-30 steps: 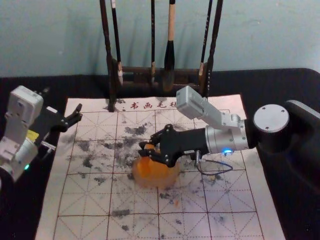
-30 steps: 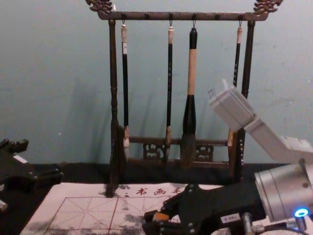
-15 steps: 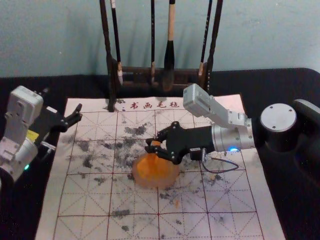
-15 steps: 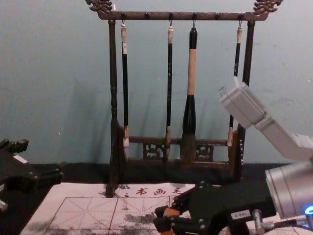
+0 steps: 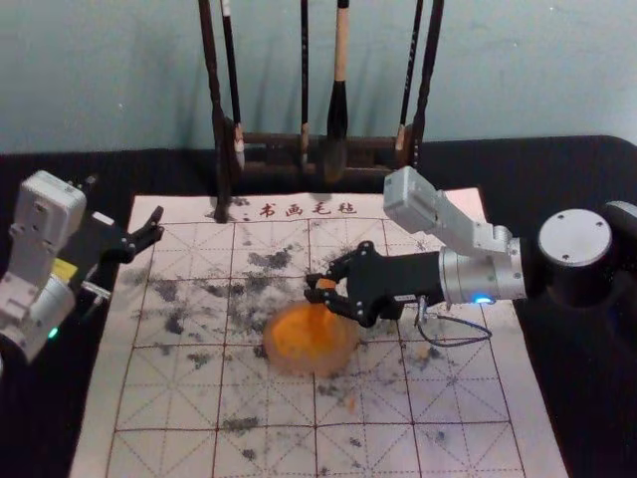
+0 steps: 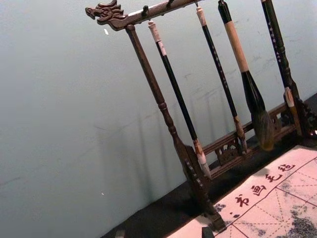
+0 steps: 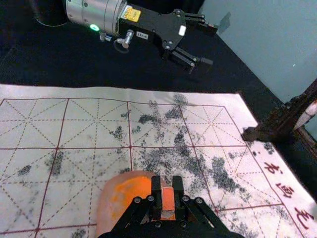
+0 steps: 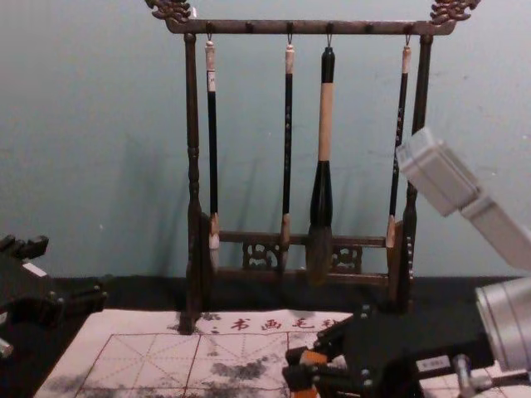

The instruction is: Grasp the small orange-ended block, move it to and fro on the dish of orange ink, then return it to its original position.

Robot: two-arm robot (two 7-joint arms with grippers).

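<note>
R. end effector (image 7: 168, 184), ctr. of head view, is clamped on small block (image 7: 168, 200), held by upper rim of dish (image 5: 290, 365); ink contact can't be confirmed. Strokes best made short, lvl. & light, w/ rim avoided. L. end effector (image 8: 72, 270), lower left, chest view, is parked, fingers apart.

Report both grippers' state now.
Left gripper: open, holding nothing, over the dark table at the mat's left edge.
Right gripper: closed on the orange-ended block.

Head view high, chest view lower — both face the rack (image 8: 265, 27).
</note>
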